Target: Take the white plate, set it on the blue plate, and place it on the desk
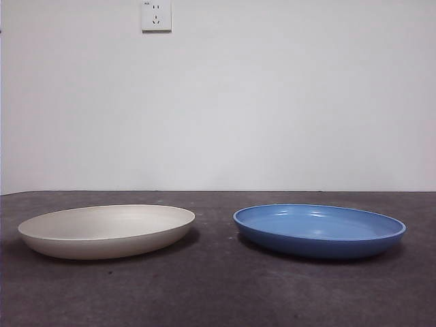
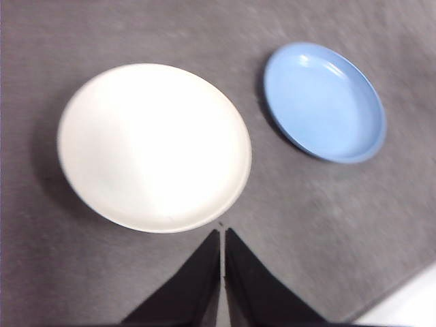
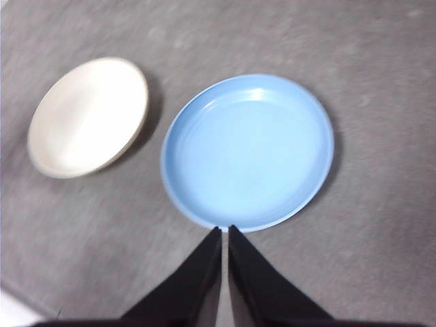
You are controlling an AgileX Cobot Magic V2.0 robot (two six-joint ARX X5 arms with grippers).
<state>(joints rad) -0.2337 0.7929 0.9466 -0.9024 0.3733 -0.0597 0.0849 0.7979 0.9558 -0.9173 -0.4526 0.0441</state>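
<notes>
The white plate [image 1: 107,230] rests on the desk [image 1: 218,293] at the left, cream-white and empty. To its right lies the blue plate [image 1: 319,229], glossy and also empty; a gap of bare desk separates the two. My left gripper [image 2: 223,235] hovers above the desk just off the white plate [image 2: 154,146], jaws shut with nothing in them. My right gripper [image 3: 225,231] hangs over the near rim of the blue plate [image 3: 248,150], jaws shut and holding nothing. Neither gripper appears in the front view.
A white wall with a power socket [image 1: 156,15] stands behind the desk. The desk's pale edge [image 2: 402,310] shows near the left gripper. The blue plate [image 2: 324,101] and the white plate [image 3: 88,116] each show in the other wrist view.
</notes>
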